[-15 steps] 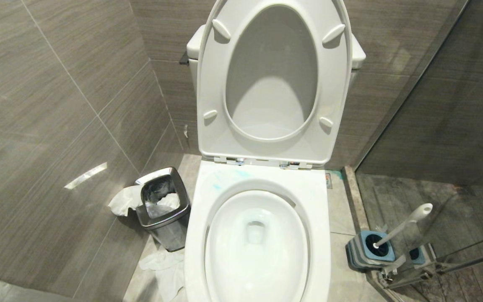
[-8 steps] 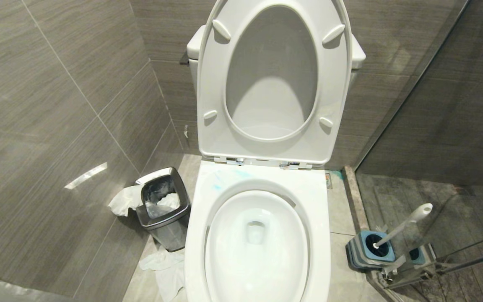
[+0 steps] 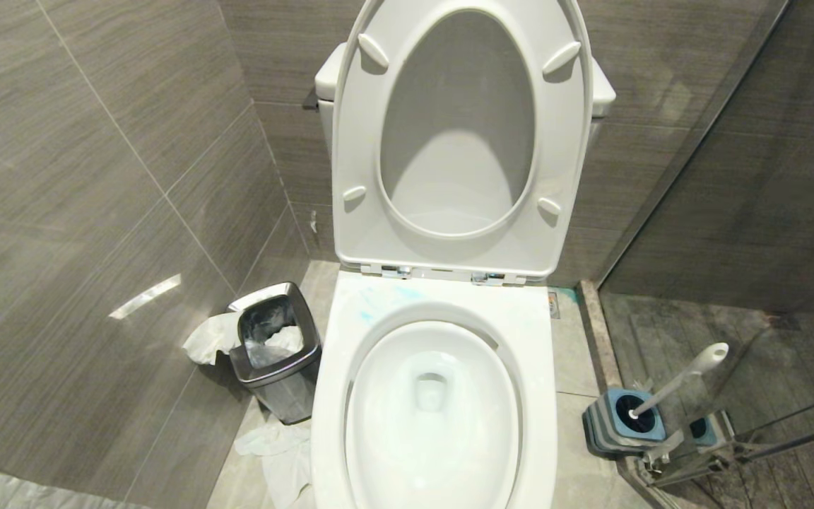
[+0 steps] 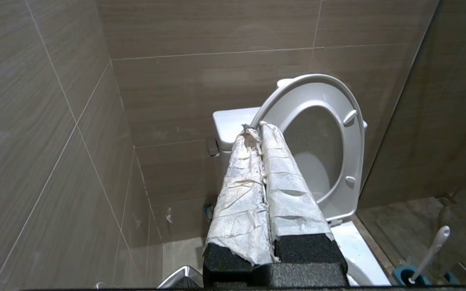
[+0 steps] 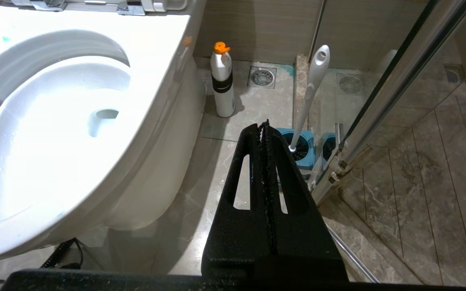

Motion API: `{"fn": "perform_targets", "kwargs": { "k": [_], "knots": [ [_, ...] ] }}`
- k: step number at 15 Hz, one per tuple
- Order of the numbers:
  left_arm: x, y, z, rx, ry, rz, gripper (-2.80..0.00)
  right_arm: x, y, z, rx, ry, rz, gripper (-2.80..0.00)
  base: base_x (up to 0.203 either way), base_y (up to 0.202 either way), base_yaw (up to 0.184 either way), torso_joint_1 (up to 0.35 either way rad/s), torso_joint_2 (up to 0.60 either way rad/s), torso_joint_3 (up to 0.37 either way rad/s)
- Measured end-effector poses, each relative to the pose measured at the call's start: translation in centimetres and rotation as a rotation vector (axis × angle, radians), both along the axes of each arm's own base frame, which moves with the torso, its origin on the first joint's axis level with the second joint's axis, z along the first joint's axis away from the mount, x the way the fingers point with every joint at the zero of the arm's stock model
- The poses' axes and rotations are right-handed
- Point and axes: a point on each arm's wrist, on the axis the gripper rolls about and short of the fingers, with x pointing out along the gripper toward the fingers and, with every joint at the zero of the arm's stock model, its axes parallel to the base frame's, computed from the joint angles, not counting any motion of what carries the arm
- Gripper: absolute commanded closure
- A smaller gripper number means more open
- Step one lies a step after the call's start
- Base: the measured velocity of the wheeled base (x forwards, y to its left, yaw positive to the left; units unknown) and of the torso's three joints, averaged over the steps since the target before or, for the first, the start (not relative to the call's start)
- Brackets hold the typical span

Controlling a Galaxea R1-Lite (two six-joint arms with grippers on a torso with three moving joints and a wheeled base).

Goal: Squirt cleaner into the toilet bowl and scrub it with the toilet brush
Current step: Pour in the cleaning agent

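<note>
The toilet bowl (image 3: 535, 367) stands open, its seat and lid (image 3: 569, 177) raised against the tank. Pale blue cleaner smears (image 3: 379, 302) mark the back rim, also seen as a cleaner speck (image 5: 4, 39). The toilet brush (image 3: 682, 378) leans in its blue-grey holder (image 3: 608, 424) on the floor right of the bowl. A white bottle with an orange cap (image 5: 221, 83) stands between bowl (image 5: 152, 48) and brush (image 5: 312, 89). My left gripper (image 4: 253, 126), wrapped in silvery tape, is shut and empty, raised toward the tank left of the seat (image 4: 354, 137). My right gripper (image 5: 263, 123) is shut and empty above the floor near the holder (image 5: 310, 139).
A small steel bin (image 3: 273, 350) holding tissue stands left of the bowl, with crumpled paper (image 3: 273, 452) on the floor by it. Tiled walls close in at the left and back. A glass shower partition (image 3: 732, 177) and its frame (image 5: 382, 93) bound the right. A floor drain (image 5: 262, 76) lies behind the bottle.
In the head view the toilet, brush and bin stand as before. Only a pale crinkled patch at the bottom left corner has shifted slightly.
</note>
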Motion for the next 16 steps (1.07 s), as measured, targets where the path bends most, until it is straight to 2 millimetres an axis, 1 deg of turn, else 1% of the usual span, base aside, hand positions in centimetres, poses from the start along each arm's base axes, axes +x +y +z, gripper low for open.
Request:
{"fn": "perform_targets", "kwargs": {
  "k": [4, 7, 9, 12, 16],
  "knots": [
    [-4.1, 0.2, -1.0, -0.004, -0.055, 0.005, 0.00, 0.0, 0.0, 0.0, 0.000, 0.000, 0.000, 0.00, 0.000, 0.000, 0.000, 0.000, 0.00, 0.000],
    [-6.5, 0.3, -2.1, -0.008, -0.098, 0.017, 0.00, 0.0, 0.0, 0.0, 0.000, 0.000, 0.000, 0.00, 0.000, 0.000, 0.000, 0.000, 0.00, 0.000],
    [-7.6, 0.2, -3.7, -0.006, -0.085, 0.026, 0.00, 0.0, 0.0, 0.0, 0.000, 0.000, 0.000, 0.00, 0.000, 0.000, 0.000, 0.000, 0.00, 0.000],
    [-8.8, -0.1, -6.8, -0.001, -0.041, 0.050, 0.00, 0.0, 0.0, 0.0, 0.000, 0.000, 0.000, 0.00, 0.000, 0.000, 0.000, 0.000, 0.00, 0.000],
    [-9.9, -0.3, -10.5, 0.000, -0.012, 0.062, 0.00, 0.0, 0.0, 0.0, 0.000, 0.000, 0.000, 0.00, 0.000, 0.000, 0.000, 0.000, 0.00, 0.000]
  ]
}}
